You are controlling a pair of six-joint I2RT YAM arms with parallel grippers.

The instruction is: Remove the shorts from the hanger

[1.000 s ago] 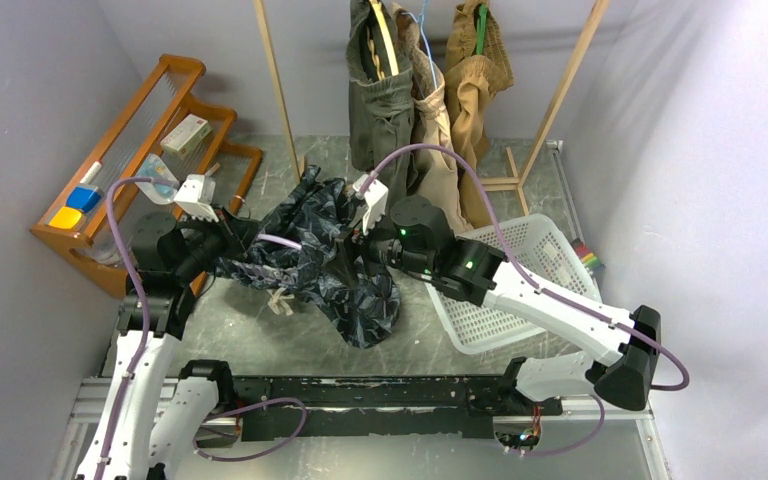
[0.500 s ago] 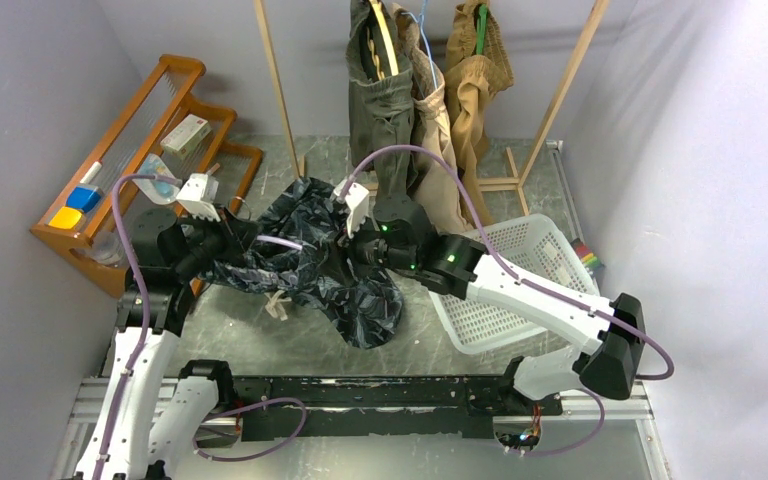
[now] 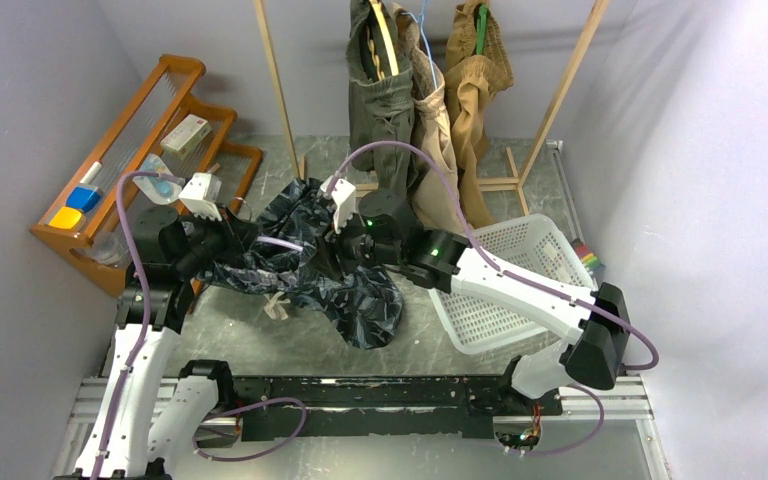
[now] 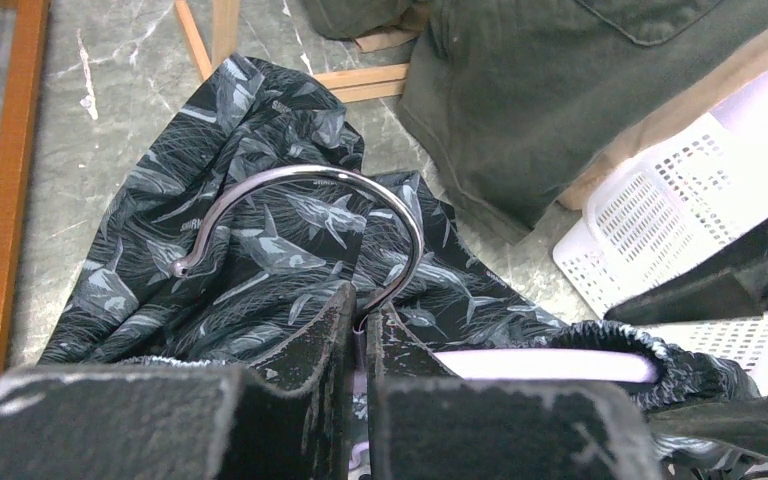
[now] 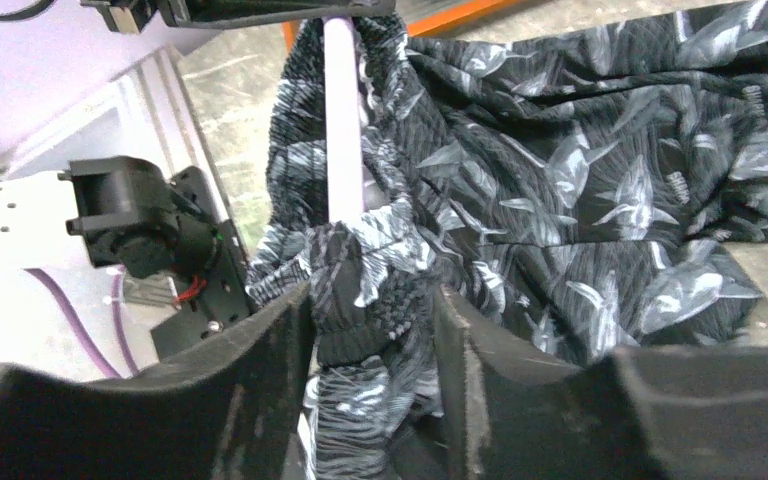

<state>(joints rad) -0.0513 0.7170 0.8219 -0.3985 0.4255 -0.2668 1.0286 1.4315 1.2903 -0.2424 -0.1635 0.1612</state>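
Note:
The dark navy printed shorts [image 3: 300,255] hang bunched on a pink hanger bar [image 3: 278,242] held low over the table. My left gripper [image 3: 235,235] is shut on the neck of the hanger's metal hook [image 4: 360,190], just below its curve; in the left wrist view the gripper [image 4: 362,310] pinches the wire. My right gripper [image 3: 332,245] is open, its fingers straddling the gathered waistband at the end of the pink bar [image 5: 342,120]; in the right wrist view the gripper [image 5: 372,300] has cloth between the fingers. The olive [image 3: 378,90], beige [image 3: 438,130] and tan-brown [image 3: 475,70] shorts hang on the rack behind.
A white mesh basket [image 3: 520,290] sits at the right under my right arm. A wooden shelf [image 3: 150,130] with small items stands at the left. The rack's slanted wooden poles [image 3: 275,80] frame the hanging garments.
My right gripper has moved left along the navy shorts and now straddles the waistband near the hanger's end. The left gripper and hanger have barely moved.

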